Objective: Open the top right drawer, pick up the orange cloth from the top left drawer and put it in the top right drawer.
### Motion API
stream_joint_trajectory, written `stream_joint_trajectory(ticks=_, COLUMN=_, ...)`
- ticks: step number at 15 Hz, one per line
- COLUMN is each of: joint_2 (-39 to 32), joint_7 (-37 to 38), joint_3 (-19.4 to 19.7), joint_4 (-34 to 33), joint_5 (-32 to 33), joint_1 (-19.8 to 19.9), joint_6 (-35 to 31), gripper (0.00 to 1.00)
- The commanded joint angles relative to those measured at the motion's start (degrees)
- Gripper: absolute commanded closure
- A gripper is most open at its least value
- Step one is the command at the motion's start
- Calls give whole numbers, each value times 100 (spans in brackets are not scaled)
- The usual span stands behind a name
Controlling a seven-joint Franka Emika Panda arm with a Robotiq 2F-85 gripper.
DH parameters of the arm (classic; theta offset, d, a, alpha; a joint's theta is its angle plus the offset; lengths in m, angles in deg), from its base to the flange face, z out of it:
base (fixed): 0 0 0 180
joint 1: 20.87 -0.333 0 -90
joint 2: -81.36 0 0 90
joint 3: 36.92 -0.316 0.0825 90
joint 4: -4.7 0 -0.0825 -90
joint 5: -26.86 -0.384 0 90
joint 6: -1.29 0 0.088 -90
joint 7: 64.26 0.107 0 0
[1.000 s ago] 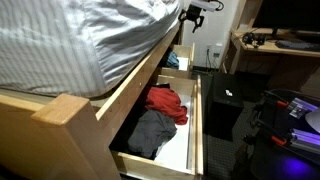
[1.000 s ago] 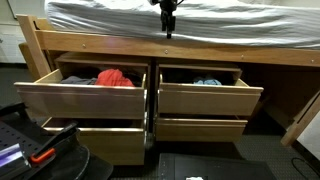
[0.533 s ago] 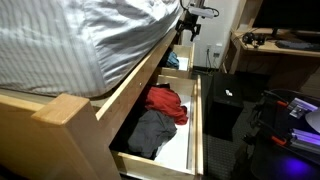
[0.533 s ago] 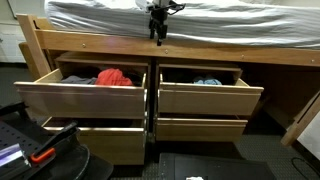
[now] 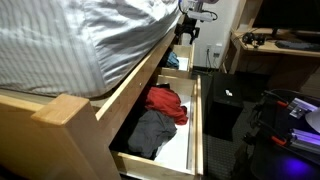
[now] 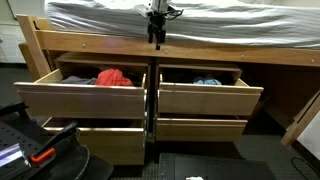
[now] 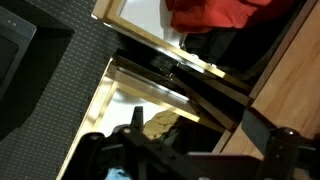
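Fingers (image 6: 157, 40) hang over the bed rail (image 6: 250, 55) where the two open drawers meet. The orange cloth (image 6: 115, 77) lies bunched in the top left drawer (image 6: 80, 97), below them to one side, with the top right drawer (image 6: 208, 100) opposite. They are spread fully open, and nothing shows in their hold.

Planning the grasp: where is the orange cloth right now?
In both exterior views the orange cloth lies in the open top left drawer, next to a dark grey cloth.
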Motion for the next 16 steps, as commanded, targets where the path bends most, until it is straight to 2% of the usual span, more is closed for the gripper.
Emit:
stream_joint_trajectory(ticks=1, joint_2=-501, joint_7=79, joint_3=-234, joint_4=-141, joint_5=23, joint_1=-315, joint_6=5, gripper=0)
stream_joint_trajectory(ticks=3, joint_2=-734, joint_7=-108, joint_3=-460, joint_4=-235, joint_5=65, joint_1=-472, joint_6=262, gripper=0)
stream_joint_trajectory(ticks=5, joint_2=-1095, joint_7=-66, joint_3=-630, joint_4=-410, joint_5=165, joint_1=-814, joint_6=414, gripper=0)
stream_joint_trajectory(ticks=6, joint_2=-765, joint_7=-21, joint_3=-514, joint_4=-87, joint_5=33, joint_1=-648, joint_6=161, gripper=0)
stream_joint_trajectory(ticks=8, joint_2=-923, joint_7=96, joint_3=-545, joint_4=-125, joint_5=54, joint_1=-852, joint_6=102, gripper=0)
stream_joint_trajectory(ticks=13, joint_2=-884, joint_7=55, joint_3=-481, joint_4=-192, joint_5=47, joint_1=-672, joint_6=114, gripper=0)
stream_joint_trajectory(ticks=16, joint_2=-956, joint_7=-415, joint_3=-737, joint_4=-235, joint_5=-104, joint_1=-461, joint_6=1073, gripper=0)
